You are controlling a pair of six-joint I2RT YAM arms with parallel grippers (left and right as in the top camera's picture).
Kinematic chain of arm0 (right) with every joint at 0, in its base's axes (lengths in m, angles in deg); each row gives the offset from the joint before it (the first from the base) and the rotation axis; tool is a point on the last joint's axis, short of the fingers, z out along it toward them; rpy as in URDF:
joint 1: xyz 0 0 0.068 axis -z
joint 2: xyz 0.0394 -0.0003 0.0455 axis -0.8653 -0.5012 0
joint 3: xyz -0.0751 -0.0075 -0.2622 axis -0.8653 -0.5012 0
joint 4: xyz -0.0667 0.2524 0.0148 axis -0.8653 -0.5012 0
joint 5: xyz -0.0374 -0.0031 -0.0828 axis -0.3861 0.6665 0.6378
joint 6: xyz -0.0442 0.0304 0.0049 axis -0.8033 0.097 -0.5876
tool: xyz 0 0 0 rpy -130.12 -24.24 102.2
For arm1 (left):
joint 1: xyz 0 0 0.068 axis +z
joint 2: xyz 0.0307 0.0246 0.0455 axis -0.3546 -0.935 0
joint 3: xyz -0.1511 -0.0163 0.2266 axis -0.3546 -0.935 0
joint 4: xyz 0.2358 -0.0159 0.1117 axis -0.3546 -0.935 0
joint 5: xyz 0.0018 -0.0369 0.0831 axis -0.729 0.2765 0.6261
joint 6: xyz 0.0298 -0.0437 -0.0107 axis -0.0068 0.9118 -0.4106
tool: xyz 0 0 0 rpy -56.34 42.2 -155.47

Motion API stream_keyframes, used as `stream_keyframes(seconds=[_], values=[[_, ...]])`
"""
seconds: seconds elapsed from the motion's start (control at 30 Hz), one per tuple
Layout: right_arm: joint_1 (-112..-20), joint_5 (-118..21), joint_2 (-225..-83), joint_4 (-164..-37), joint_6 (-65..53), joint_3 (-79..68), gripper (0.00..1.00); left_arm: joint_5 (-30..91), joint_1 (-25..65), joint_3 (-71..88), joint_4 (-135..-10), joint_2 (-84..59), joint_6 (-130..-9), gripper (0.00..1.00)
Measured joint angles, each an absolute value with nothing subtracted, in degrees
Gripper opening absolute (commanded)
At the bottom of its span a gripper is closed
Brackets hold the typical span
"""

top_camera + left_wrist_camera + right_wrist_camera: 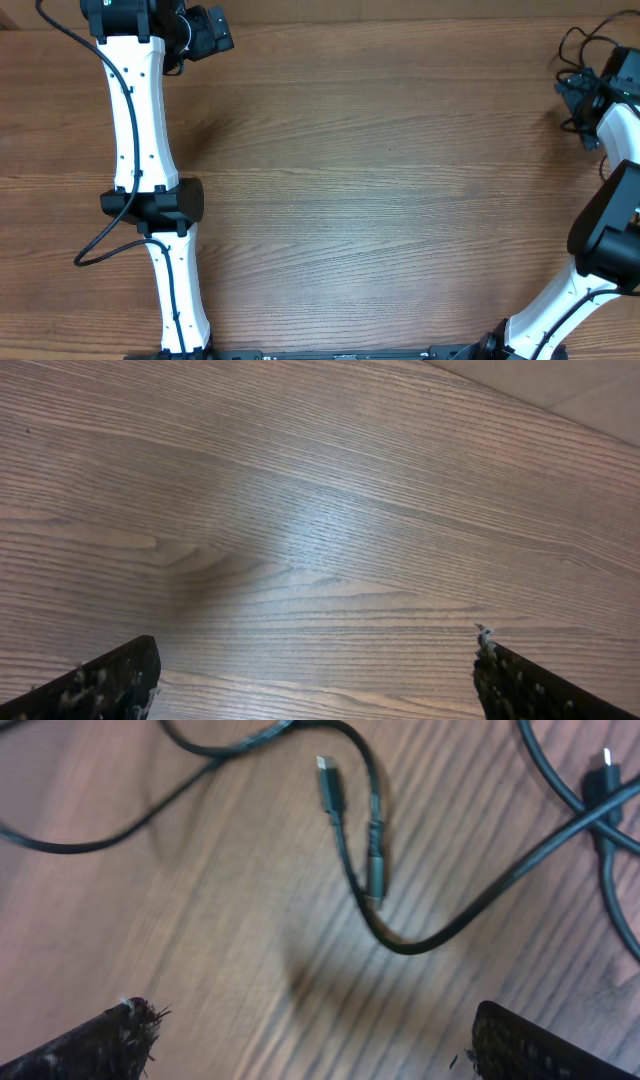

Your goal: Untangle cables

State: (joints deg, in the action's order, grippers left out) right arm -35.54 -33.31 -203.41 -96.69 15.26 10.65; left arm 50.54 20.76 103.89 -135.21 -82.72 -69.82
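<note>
We take this for a robotics lab workbench. We see a wood-grain table (380,180) carrying a left arm (135,120) and a right arm (610,240), both white-and-black machines mounted at its near edge.

Right wrist view: the cables (372,870) are soft with blur. Strands run off the top, left and right edges, so I cannot trace which end belongs to which cord. One plug (325,782) shows a pale tip, its type too small to tell. Of my right pincer (308,1025) only the fingertips show, the rest cut by the bottom edge.

Overhead: the cables lie at the far right, partly under my right arm (620,130), too small to read.

Left wrist view: my left pincer (315,670) is cut off the same way.
</note>
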Motion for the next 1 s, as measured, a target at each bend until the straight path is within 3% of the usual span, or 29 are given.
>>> stream_keyframes(seconds=[0.73, 0.77, 0.8, 0.83, 0.87, 1.0], values=[[-33.7, -26.8, -207.3, -93.5, 14.2, 10.6, 0.99, 50.5, 20.8, 103.9, -135.2, -82.7, -69.8, 1.0], [-33.7, -26.8, -207.8, -93.2, 14.2, 10.6, 0.95, 50.5, 20.8, 103.9, -135.2, -82.7, -69.8, 1.0], [-33.7, -26.8, -208.5, -93.0, 14.2, 10.6, 0.77, 50.5, 20.8, 103.9, -135.2, -82.7, -69.8, 1.0], [-33.7, -26.8, -209.0, -92.9, 14.2, 10.6, 0.22, 50.5, 20.8, 103.9, -135.2, -82.7, -69.8, 1.0], [-33.7, -26.7, -209.6, -93.0, 14.1, 10.6, 0.04, 50.5, 20.8, 103.9, -135.2, -82.7, -69.8, 1.0], [-33.7, -26.8, -210.6, -93.4, 13.8, 10.6, 0.04, 50.5, 20.8, 103.9, -135.2, -82.7, -69.8, 1.0]])
